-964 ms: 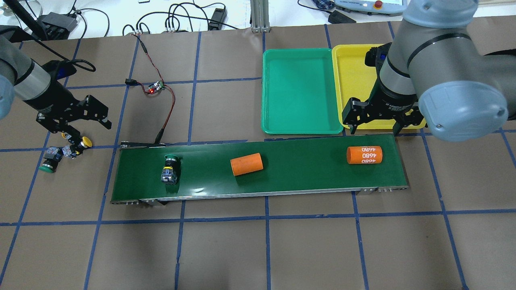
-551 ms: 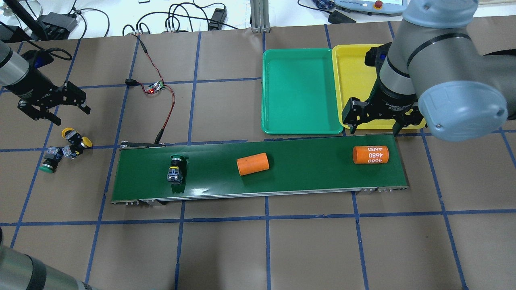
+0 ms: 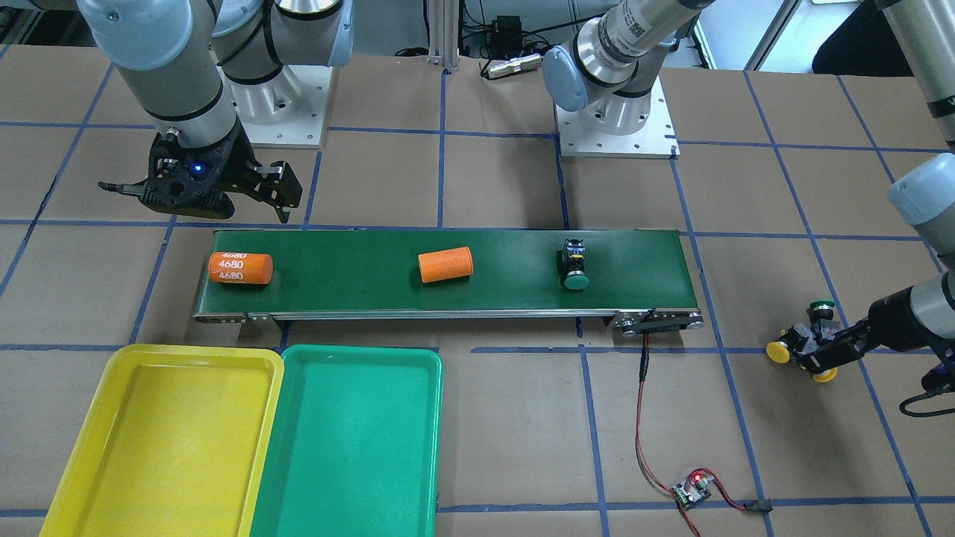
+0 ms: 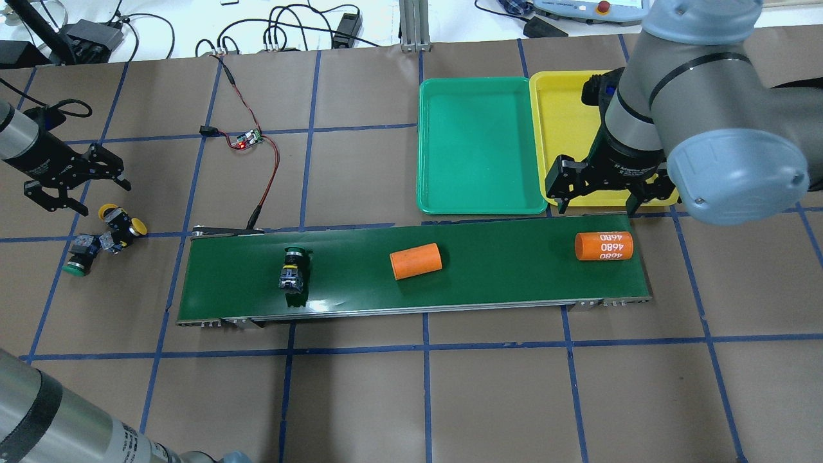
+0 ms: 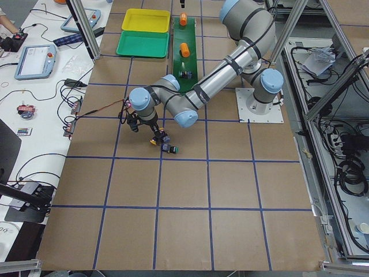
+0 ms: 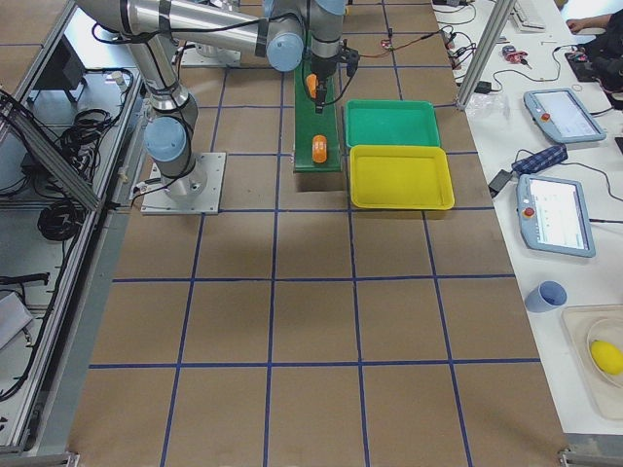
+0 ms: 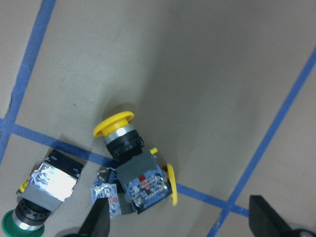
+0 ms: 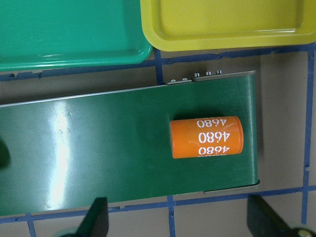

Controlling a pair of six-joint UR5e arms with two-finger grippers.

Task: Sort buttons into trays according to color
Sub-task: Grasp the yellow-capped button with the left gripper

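Grippers: left gripper spread, nothing in it, hovering off the bench. Two yellow buttons and a green button sit clustered just under its fingers. Belt button, green cap, lies well to its right. Right gripper is spread above the 4680 cylinder. Green tray and yellow tray are just beyond it.

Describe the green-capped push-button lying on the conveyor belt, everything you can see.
The small push-button with a green round cap lies on its side on the long dark-green conveyor belt, toward the belt's end on the robot's left. Its cap points away from the robot. Behind the cap sits a black collar, then a grey-black blocky body. Only the belt touches it, and it looks intact.
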